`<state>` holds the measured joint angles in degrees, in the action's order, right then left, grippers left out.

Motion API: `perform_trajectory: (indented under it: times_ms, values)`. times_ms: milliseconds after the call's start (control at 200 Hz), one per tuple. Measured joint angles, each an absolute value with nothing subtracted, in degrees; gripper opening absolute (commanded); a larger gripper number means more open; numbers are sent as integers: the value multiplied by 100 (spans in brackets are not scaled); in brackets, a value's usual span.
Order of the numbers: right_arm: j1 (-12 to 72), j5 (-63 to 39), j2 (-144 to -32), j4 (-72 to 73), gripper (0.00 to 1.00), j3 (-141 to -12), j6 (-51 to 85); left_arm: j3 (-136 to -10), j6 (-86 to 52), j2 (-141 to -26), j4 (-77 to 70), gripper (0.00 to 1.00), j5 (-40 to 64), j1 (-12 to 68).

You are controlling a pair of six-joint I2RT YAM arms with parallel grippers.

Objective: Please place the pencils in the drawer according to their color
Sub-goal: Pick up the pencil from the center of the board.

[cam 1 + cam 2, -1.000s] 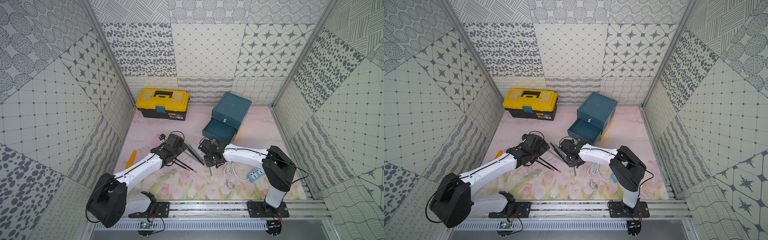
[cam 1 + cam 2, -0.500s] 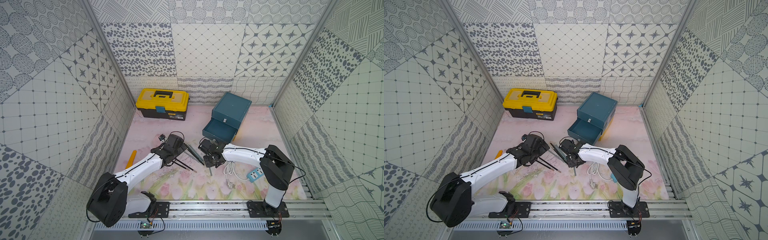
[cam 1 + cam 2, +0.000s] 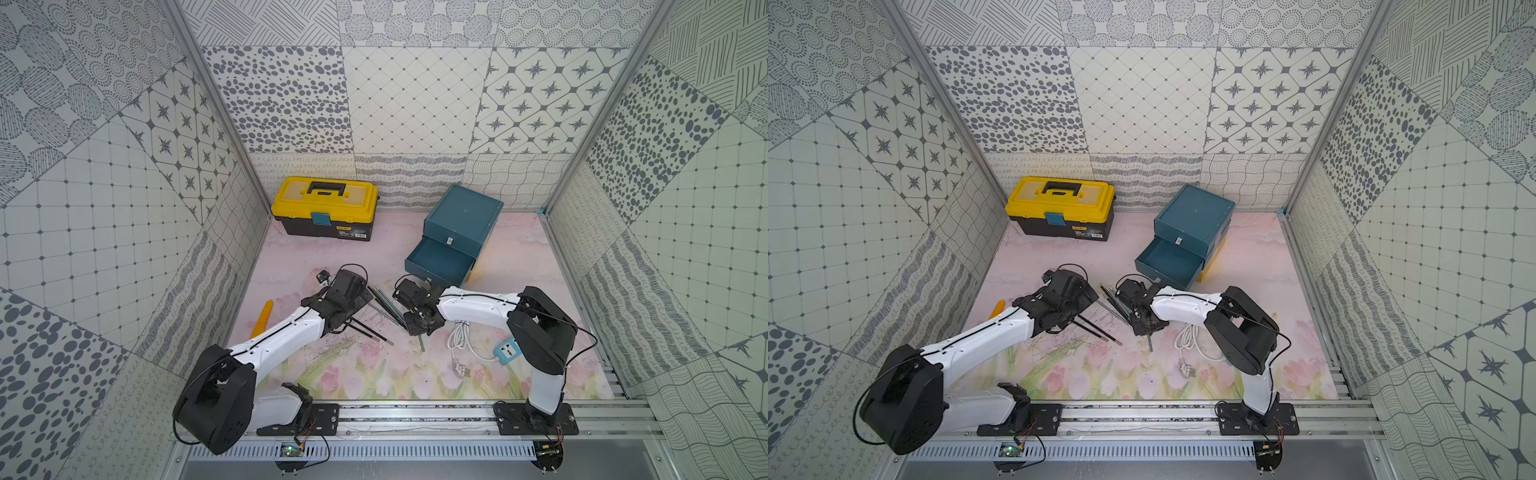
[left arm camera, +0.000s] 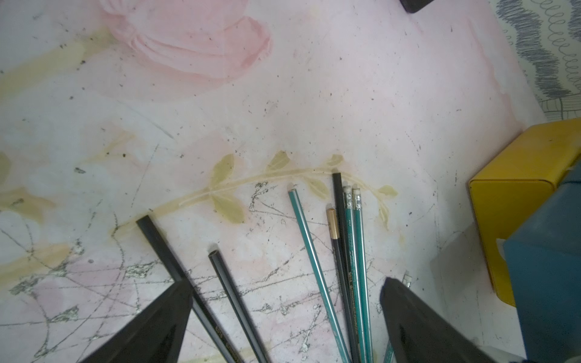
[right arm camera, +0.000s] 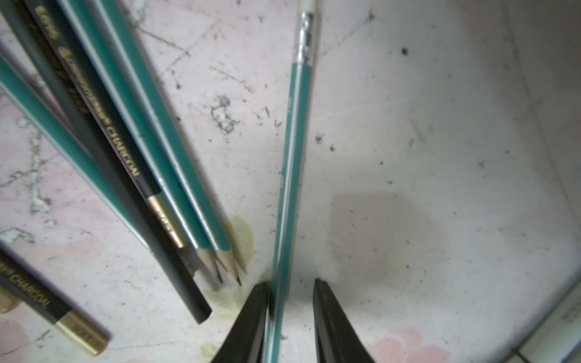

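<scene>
**Top views.** The drawer chest (image 3: 461, 216) stands toward the back right of the mat (image 3: 374, 374). Its middle drawer (image 3: 1169, 257) is pulled out and bare. The pencils (image 3: 384, 303) lie in a loose fan just in front of it, none yet sorted. A carried pencil must clear the drawer's front wall, or it may catch and fall outside.

**Left wrist view.** The left gripper (image 4: 283, 317) hangs over the fan with its fingers spread wide, holding nothing. Black and teal pencils lie touching beneath it, so a pinch here may take both colours at once.

**Right wrist view.** The right gripper (image 5: 290, 301) straddles a single teal pencil (image 5: 290, 163) lying apart from the rest. One finger (image 5: 248, 327) touches it and the other stands just clear, so it is not yet clamped. The hold sits far from the eraser end, and the long free length may droop or swing when lifted. An uneven squeeze may roll the pencil out, and the nearby sharpened tips (image 5: 224, 261) may be nudged.
</scene>
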<state>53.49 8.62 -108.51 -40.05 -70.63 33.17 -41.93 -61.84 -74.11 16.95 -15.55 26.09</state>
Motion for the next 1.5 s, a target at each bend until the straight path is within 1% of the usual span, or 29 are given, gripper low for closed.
perform_trajectory:
  times_ms: [80, 165, 225, 400, 740, 1191, 1501]
  values:
    - [5349, 840, -10851, -4001, 24, -7063, 3282, -4193, -6184, -7411, 1695, 99, -1553, 2609]
    - [5349, 816, -10860, -3999, 16, -7067, 3295, -4193, -6184, -7411, 1695, 99, -1553, 2609]
    - [5349, 808, -10884, -3997, 13, -7089, 3291, -4189, -6184, -7411, 1695, 99, -1553, 2609]
    - [5308, 751, -10906, -4012, 0, -7113, 3304, -4182, -6184, -7411, 1693, 99, -1553, 2609]
    - [5146, 416, -10899, -4012, 0, -7120, 3275, -4180, -6184, -7413, 1691, 99, -1553, 2609]
    - [5172, 482, -10715, -4119, 0, -7172, 3041, -4178, -6202, -7417, 1691, 99, -1553, 2606]
    - [5251, 545, -10363, -4379, 0, -7601, 2838, -4178, -6270, -7393, 1695, 99, -1601, 2602]
